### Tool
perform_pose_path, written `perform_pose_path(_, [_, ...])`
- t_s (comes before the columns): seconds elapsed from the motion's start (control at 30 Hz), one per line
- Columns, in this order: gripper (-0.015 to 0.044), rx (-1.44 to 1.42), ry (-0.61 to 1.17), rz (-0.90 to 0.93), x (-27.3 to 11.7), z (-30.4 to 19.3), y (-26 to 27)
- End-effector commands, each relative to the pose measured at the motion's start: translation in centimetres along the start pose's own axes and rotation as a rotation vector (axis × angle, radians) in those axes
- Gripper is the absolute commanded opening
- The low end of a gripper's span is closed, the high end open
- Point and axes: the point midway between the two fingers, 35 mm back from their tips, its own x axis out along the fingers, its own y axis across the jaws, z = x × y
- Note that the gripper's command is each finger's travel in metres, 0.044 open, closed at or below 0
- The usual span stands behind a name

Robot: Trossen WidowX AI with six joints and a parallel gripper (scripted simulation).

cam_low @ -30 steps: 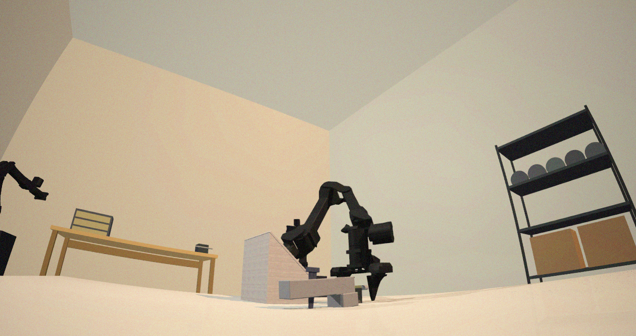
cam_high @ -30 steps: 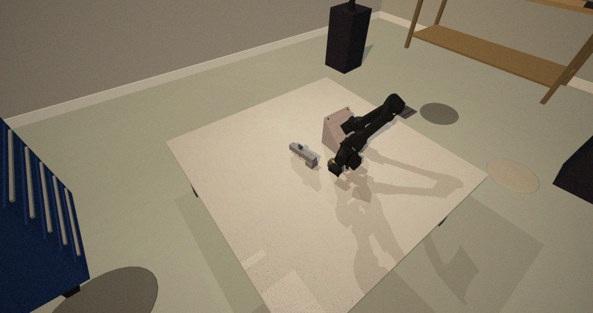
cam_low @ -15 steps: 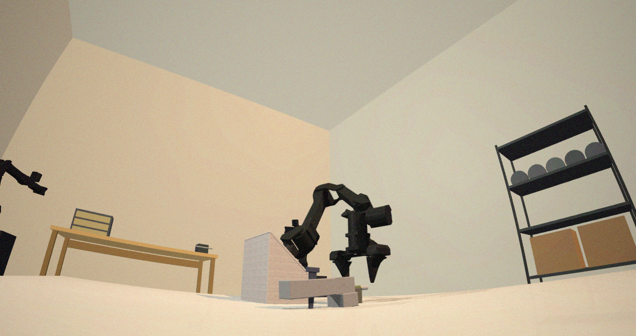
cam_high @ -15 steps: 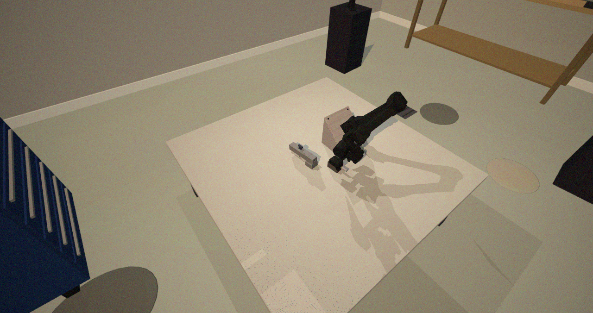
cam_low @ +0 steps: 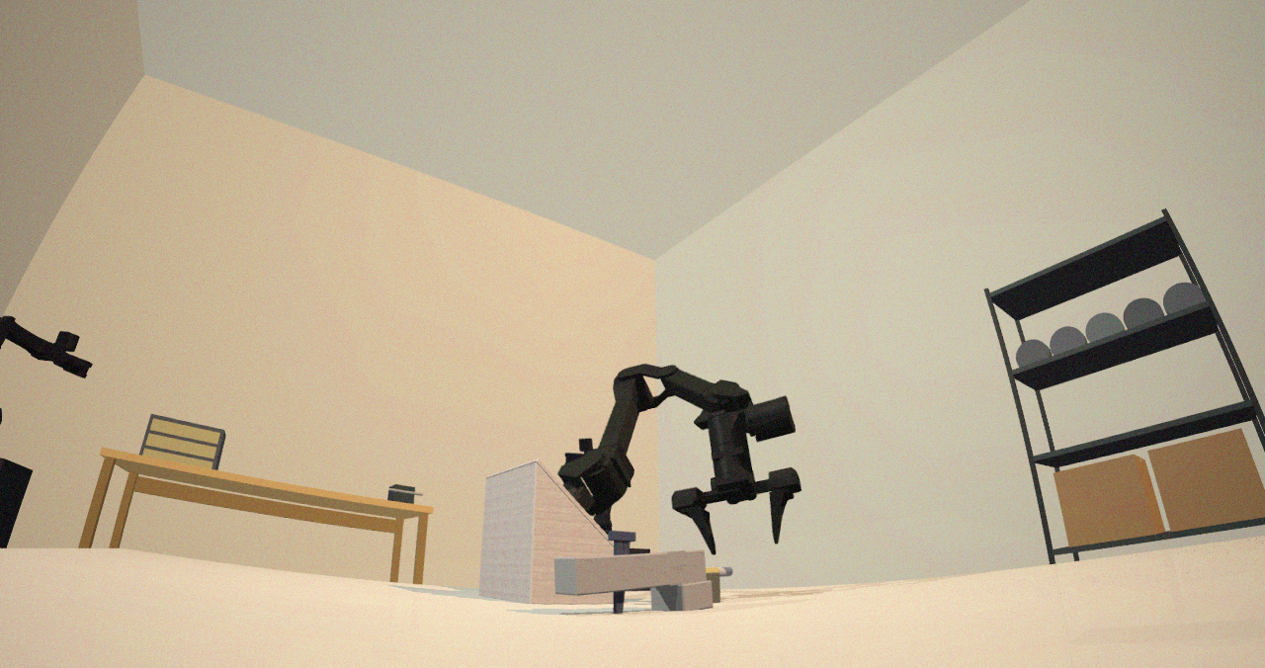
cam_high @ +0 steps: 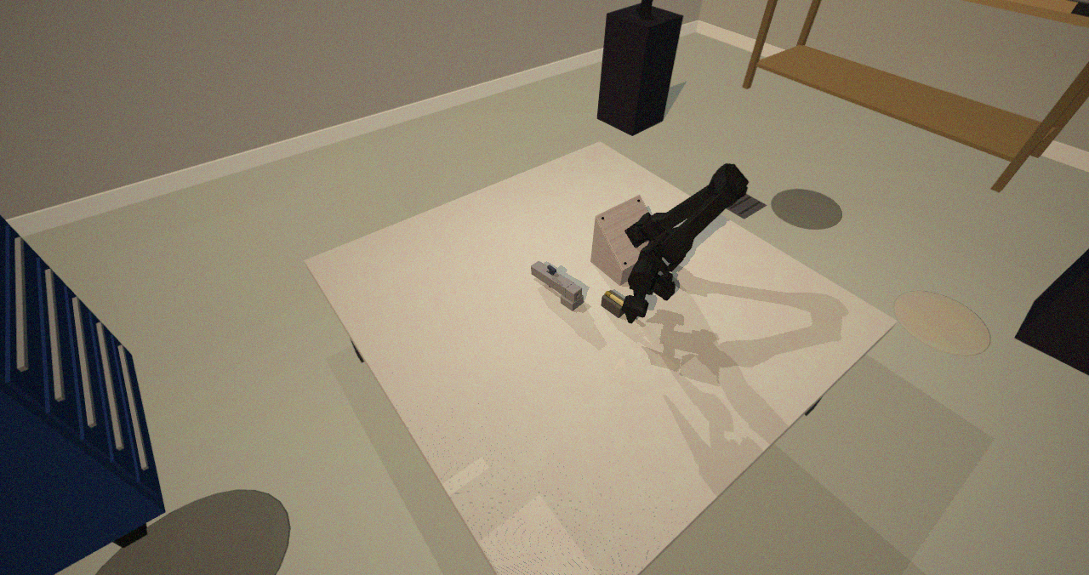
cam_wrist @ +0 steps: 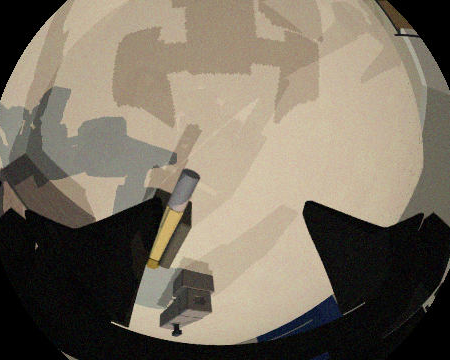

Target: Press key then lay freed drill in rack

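Note:
The drill (cam_high: 615, 296) (cam_low: 713, 570) (cam_wrist: 168, 230), a yellow rod with a grey cylindrical end, lies lengthwise along the small dark rack (cam_high: 611, 308) (cam_low: 716, 588) (cam_wrist: 179, 245), its grey end sticking out past it. The grey bar-shaped holder (cam_high: 554, 282) (cam_low: 628, 573) (cam_wrist: 192, 305) stands beside the rack with no drill in it. The dark key (cam_high: 551, 269) (cam_low: 622, 541) (cam_wrist: 176, 330) stands upright through the holder, its tip showing below. My gripper (cam_low: 744, 546) (cam_wrist: 236, 207) is wide open and empty, above the rack and off to one side. In the wrist view its left finger partly covers the rack.
A wooden wedge block (cam_high: 617, 229) (cam_low: 531, 532) stands behind the holder and rack, close to the arm. All stand on a pale table (cam_high: 471, 343). A blue cabinet (cam_high: 68, 450) is at the far left of the top view. A shelf unit (cam_low: 1140, 341) stands far behind.

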Motion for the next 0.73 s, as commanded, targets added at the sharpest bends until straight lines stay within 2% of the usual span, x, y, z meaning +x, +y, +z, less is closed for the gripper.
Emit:
perform_pose_path(0.0, [0.0440,-0.387,0.020,-0.144,-0.4,3.3,-3.6])
perform_pose_path(0.2, [0.0440,-0.905,0.037,-0.390,-2.2,9.9,-7.6])
perform_pose_path(0.37, [0.0440,-1.275,0.067,-0.645,-5.4,16.5,-9.6])
perform_pose_path(0.53, [0.0440,-1.566,0.121,-0.950,-10.2,23.0,-10.1])
perform_pose_path(0.7, [0.0440,-1.751,0.211,-1.297,-16.6,28.6,-9.2])
